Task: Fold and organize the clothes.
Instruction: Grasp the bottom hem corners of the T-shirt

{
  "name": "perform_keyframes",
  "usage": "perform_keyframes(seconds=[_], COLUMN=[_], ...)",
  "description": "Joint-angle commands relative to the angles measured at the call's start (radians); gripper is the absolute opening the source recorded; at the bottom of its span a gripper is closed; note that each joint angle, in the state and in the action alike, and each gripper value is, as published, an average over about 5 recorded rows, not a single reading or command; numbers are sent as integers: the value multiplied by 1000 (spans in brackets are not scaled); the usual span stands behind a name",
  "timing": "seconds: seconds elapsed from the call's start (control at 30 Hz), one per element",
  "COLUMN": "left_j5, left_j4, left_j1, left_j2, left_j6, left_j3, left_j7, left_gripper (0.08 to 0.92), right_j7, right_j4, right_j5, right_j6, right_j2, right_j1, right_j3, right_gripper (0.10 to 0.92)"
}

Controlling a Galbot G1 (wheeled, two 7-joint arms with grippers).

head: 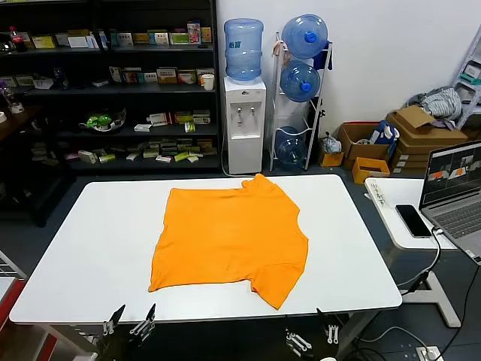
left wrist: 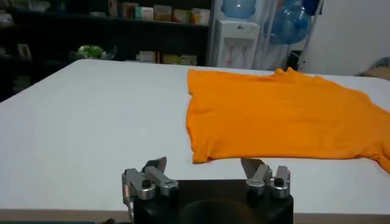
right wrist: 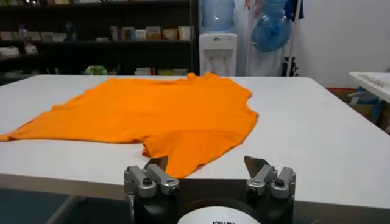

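Observation:
An orange T-shirt (head: pixel 228 237) lies spread flat on the white table (head: pixel 90 248), plain side up, no lettering showing. It also shows in the left wrist view (left wrist: pixel 280 115) and the right wrist view (right wrist: pixel 152 112). My left gripper (head: pixel 130 321) sits below the table's near edge, left of the shirt's hem corner; in its wrist view it (left wrist: pixel 205 167) is open and empty. My right gripper (head: pixel 310 335) sits below the near edge, right of the near sleeve; in its wrist view it (right wrist: pixel 207 165) is open and empty.
A second white desk at the right carries a laptop (head: pixel 455 195) and a phone (head: pixel 412 220). Behind the table stand a water dispenser (head: pixel 245 120), a rack of water bottles (head: pixel 301 83), dark shelves (head: pixel 113 83) and cardboard boxes (head: pixel 421 139).

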Motion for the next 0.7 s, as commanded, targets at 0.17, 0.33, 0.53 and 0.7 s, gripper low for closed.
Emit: perform_keyframes(seconds=[0.17, 0.33, 0.53, 0.7], left_j5=[-3, -14, -13, -8], left_j4=[301, 320, 302, 293], left_j1=[-355, -348, -328, -316], left_j2=[-26, -22, -28, -30], left_j6=[47, 56, 48, 28], left_j3=[62, 66, 84, 96], left_j7=[31, 34, 42, 46], left_gripper=[823, 817, 689, 533], right_j7=[6, -5, -9, 5], right_j4=[-288, -316, -271, -224], right_j5=[-15, -31, -48, -49], right_j6=[-48, -40, -12, 14], right_j2=[73, 82, 62, 40], right_j1=[290, 288, 244, 198], right_j3=[-76, -85, -80, -77], right_gripper=[795, 663, 507, 360])
